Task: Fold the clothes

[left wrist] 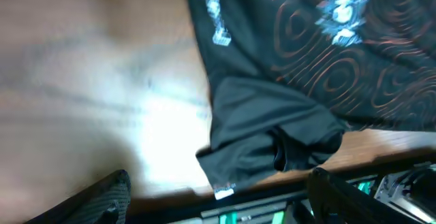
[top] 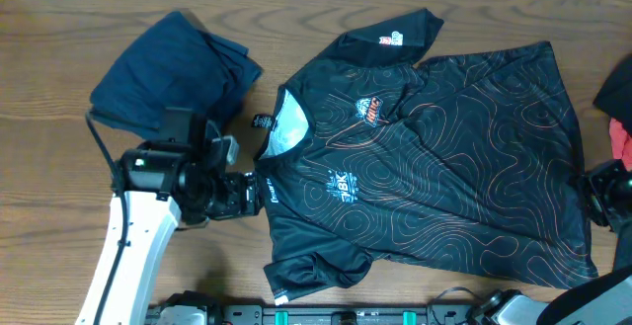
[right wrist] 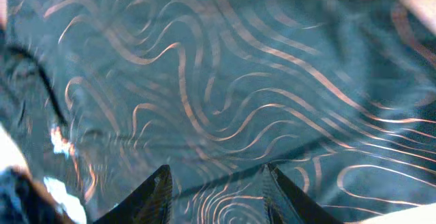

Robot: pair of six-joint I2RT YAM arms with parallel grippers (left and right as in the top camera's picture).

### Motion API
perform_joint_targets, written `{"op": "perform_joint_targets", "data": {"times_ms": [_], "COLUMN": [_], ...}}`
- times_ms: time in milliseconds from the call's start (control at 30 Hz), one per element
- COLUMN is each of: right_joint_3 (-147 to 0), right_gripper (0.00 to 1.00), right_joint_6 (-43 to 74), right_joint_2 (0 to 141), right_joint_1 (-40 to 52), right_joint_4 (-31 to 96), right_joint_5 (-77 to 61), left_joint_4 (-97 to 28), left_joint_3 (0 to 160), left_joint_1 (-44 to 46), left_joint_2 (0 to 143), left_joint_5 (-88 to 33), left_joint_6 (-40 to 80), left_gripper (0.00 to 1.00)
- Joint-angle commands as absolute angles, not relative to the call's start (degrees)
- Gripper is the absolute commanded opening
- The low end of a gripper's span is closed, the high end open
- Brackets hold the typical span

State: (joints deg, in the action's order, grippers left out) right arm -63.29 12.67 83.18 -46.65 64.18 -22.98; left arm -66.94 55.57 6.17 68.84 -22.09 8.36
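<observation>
Zero folds show so far: the jersey (top: pixel 444 157) lies spread flat on the tabletop (top: pixel 59 167), front up, both sleeves out, collar and hem at opposite ends. The left fingers (left wrist: pixel 102 198) stand wide apart and empty just beside the jersey's collar end, near the sleeve (left wrist: pixel 272 135) on the robot's side, which is a little rumpled. The right fingers (right wrist: pixel 153 197) hover over the jersey's hem end, parted to a middling gap, with patterned cloth beneath and nothing visibly pinched. Beyond the jersey's collar end lies a bundled dark blue garment (top: pixel 173 68), apart from it. By my judgement the whole task remains: sleeves turned in, then the body folded over.
</observation>
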Motion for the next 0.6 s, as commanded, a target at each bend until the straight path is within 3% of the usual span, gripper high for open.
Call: {"op": "perform_joint_targets", "data": {"times_ms": [0, 167, 300, 400, 567], "right_joint_3": [-64.01, -64.01, -64.01, -64.01, -64.01], "right_gripper": [0.42, 0.42, 0.42, 0.42, 0.42], "right_joint_6": [9.08, 9.08, 9.08, 9.08, 9.08], "right_joint_2": [82.39, 82.39, 82.39, 82.39, 82.39], "right_joint_1": [-43.81, -41.67, -41.6, -41.6, -41.6], "right_joint_4": [64.34, 64.07, 64.03, 64.03, 64.03], "right_joint_5": [-26.15, -26.13, -25.67, -25.5, -25.5], "left_joint_4": [-65.84, -65.12, -62.02, -56.86, -51.9], "left_joint_3": [50.85, 43.11, 36.14, 32.1, 28.05], "left_joint_1": [6.35, 6.35, 6.35, 6.52, 10.2], "left_joint_2": [68.6, 68.79, 68.79, 68.79, 68.82], "left_joint_5": [-24.77, -28.82, -29.74, -32.86, -32.56], "left_joint_6": [14.52, 19.09, 21.32, 21.32, 21.82], "left_gripper": [0.84, 0.82, 0.77, 0.66, 0.62]}}
